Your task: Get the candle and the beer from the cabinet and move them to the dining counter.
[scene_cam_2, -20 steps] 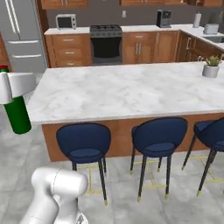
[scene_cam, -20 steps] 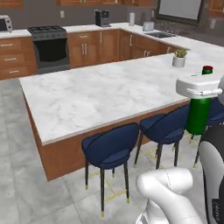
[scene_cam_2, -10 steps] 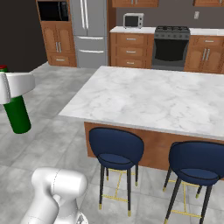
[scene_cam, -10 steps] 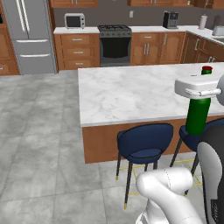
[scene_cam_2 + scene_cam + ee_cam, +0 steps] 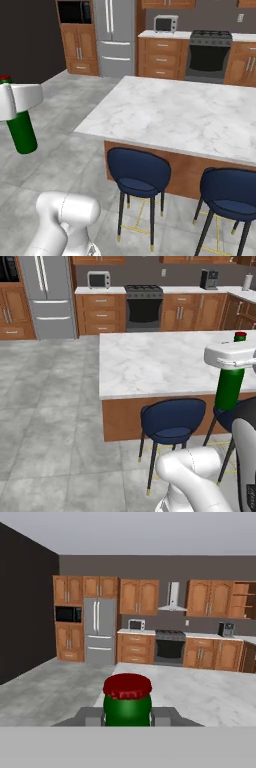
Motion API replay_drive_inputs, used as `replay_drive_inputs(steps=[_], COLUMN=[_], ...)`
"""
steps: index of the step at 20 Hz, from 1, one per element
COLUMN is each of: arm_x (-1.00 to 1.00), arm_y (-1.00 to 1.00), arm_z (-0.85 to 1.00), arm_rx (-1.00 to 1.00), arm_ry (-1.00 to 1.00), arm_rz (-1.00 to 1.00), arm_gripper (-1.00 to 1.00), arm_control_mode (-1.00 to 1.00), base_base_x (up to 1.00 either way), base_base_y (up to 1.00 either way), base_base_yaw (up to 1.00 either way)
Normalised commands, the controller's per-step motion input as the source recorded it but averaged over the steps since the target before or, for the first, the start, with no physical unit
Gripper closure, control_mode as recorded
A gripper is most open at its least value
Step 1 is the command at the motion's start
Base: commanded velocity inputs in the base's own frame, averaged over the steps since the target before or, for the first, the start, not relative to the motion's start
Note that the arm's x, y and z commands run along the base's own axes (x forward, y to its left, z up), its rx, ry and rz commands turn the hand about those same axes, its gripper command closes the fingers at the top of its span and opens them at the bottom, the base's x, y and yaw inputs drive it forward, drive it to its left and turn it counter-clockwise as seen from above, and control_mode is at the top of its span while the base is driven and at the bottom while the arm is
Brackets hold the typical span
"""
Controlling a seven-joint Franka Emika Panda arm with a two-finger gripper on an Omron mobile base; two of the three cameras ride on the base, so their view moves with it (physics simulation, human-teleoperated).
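Gripper [image 5: 231,356] is clamped on the beer [image 5: 230,387], fingers pinching the bottle at the neck just under the red cap; the green body hangs upright below the white hand. In the left base view the beer sits in front of the near right part of the dining counter [image 5: 150,363], raised so its cap shows above the marble, its lower body over the counter's front edge and above a navy stool [image 5: 172,421]. In the right base view the beer [image 5: 22,131] and gripper [image 5: 12,100] are well off the counter's left end [image 5: 175,117], over the grey tile floor, apart from the marble. Whether the bottle is over the top or short of it can't be settled btw the two views. Hand view: red cap and green shoulder of the beer [image 5: 127,699] dead centre at bottom, grey fingers [image 5: 90,716] pressed on both sides, marble of the dining counter [image 5: 200,694] spread beyond it. Past the counter, along the back wall: steel fridge [image 5: 46,296], microwave [image 5: 98,279], black range [image 5: 144,306], coffee machine [image 5: 209,279]. Hand view also shows a wall cabinet [image 5: 245,599] w/ open shelves at far right, beyond the counter; too small to tell contents. Two stools tucked under the counter's near side in right base view, the second stool [image 5: 231,197] to the right of the first.
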Motion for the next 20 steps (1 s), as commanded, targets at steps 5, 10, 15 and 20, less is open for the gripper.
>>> replay_drive_inputs(steps=[5,10,15,20], arm_x=[0.00,0.00,0.00,0.00], arm_y=[0.00,0.00,0.00,0.00], arm_z=[0.00,0.00,0.00,0.00], arm_rx=[0.00,0.00,0.00,0.00], arm_ry=[0.00,0.00,0.00,0.00], arm_rz=[0.00,0.00,0.00,0.00], arm_gripper=[1.00,1.00,1.00,1.00], arm_control_mode=[1.00,1.00,1.00,1.00], base_base_x=[0.29,0.34,0.47,0.71], base_base_y=[-0.18,-0.28,-0.24,-0.15], base_base_yaw=[-0.18,-0.29,-0.23,-0.03])
